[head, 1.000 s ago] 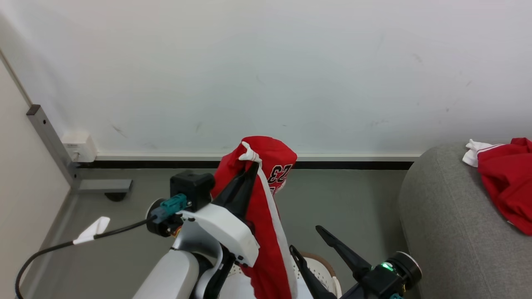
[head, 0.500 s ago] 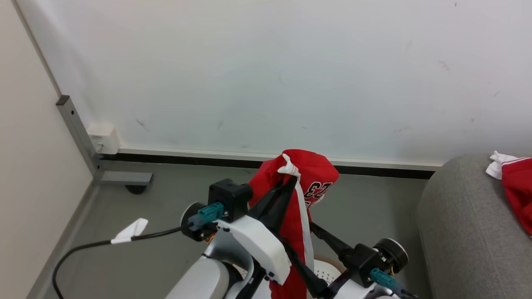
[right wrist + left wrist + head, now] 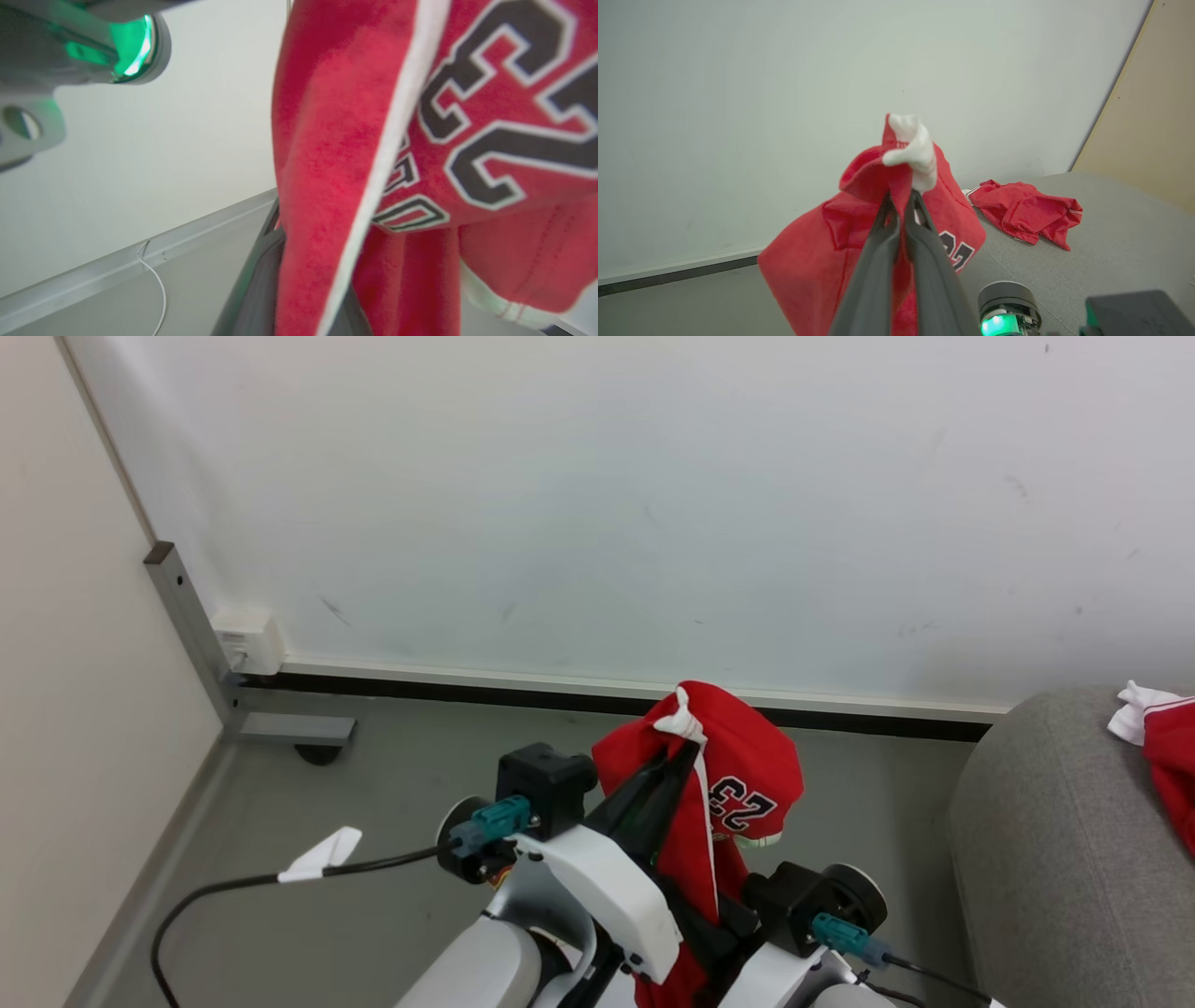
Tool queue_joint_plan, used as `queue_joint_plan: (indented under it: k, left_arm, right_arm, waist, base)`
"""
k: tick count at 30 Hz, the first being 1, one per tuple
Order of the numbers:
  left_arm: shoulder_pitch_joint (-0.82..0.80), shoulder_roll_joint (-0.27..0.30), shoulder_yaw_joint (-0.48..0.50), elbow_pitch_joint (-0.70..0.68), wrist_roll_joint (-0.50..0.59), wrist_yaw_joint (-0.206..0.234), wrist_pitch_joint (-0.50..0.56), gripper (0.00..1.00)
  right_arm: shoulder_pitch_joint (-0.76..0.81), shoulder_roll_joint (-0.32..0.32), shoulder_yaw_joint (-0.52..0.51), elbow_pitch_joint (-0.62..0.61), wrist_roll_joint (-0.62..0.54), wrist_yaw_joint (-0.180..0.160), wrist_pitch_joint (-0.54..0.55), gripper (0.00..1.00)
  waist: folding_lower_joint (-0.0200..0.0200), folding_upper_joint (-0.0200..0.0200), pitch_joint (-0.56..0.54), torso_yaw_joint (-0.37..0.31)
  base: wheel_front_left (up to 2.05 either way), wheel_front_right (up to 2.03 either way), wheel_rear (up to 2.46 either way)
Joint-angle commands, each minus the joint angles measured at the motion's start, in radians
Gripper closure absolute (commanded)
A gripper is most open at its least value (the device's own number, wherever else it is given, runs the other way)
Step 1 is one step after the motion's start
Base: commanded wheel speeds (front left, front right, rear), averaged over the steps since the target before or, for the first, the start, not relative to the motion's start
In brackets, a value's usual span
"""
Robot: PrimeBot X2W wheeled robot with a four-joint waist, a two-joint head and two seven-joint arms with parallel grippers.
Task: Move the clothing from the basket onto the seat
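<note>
Grey floor [image 3: 411, 784] and white wall [image 3: 597, 504] adjoin the seat [image 3: 1046, 859]. My left gripper [image 3: 689, 749] is clamped on the red jersey [image 3: 761, 770], raised left of the seat. I cannot tell my right gripper [image 3: 726, 929] closure behind cloth. Judged step: transfer. Next: carry over the seat, release

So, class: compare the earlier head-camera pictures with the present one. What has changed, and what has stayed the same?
The right gripper, open and clear of the hanging red garment a second ago, has swung leftward in against its lower part; whether its jaws have gripped cannot be told. The camera turned too. The left gripper stays shut on the white trim; the other red piece stays on the seat.
</note>
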Motion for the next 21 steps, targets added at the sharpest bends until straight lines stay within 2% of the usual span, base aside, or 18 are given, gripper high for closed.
queue_joint_plan:
  k: [1,2,6,7,8,9,15,21]
  left_arm:
    - [-0.003,0.001,0.013,0.005,-0.008,0.01,-0.014,1.0]
    - [-0.001,0.003,0.015,0.009,-0.01,0.012,-0.019,0.99]
    - [0.014,0.014,0.03,0.027,-0.016,0.02,-0.031,0.4]
    - [0.014,0.014,0.03,0.027,-0.016,0.02,-0.031,0.4]
    - [0.02,0.012,0.034,0.031,-0.022,0.021,-0.036,0.12]
    - [0.022,0.012,0.035,0.037,-0.026,0.02,-0.04,0.0]
    - [0.043,0.012,0.028,0.077,-0.046,-0.001,-0.08,0.0]
    - [0.05,0.008,0.009,0.122,-0.05,-0.02,-0.124,0.0]
  right_arm:
    - [-0.016,-0.003,-0.014,-0.009,0.014,-0.002,0.0,1.0]
    - [-0.017,-0.003,-0.02,-0.012,0.015,-0.002,0.0,1.0]
    - [-0.012,-0.003,-0.046,-0.021,0.017,-0.002,0.0,1.0]
    - [-0.012,-0.003,-0.046,-0.021,0.017,-0.002,0.0,1.0]
    - [-0.012,-0.003,-0.059,-0.027,0.012,-0.002,0.0,1.0]
    - [-0.009,-0.003,-0.073,-0.031,0.007,-0.002,0.0,1.0]
    - [0.02,-0.003,-0.148,-0.033,-0.04,-0.002,0.0,1.0]
    - [0.036,-0.031,-0.221,-0.046,-0.068,-0.002,0.0,1.0]
  waist:
    - [0.0,0.0,0.003,-0.004]
    - [0.0,0.0,0.003,-0.006]
    - [0.0,0.0,0.006,-0.015]
    - [0.0,0.0,0.006,-0.015]
    - [0.0,0.0,0.007,-0.017]
    - [0.0,0.0,0.008,-0.019]
    - [0.0,0.0,0.015,-0.032]
    - [0.0,0.0,0.025,-0.063]
  base:
    - [0.0,0.0,0.0]
    - [0.0,0.0,0.0]
    - [0.0,0.0,0.0]
    - [0.0,0.0,0.0]
    - [0.0,0.0,0.0]
    - [0.0,0.0,0.0]
    - [0.0,0.0,0.0]
    - [0.0,0.0,0.0]
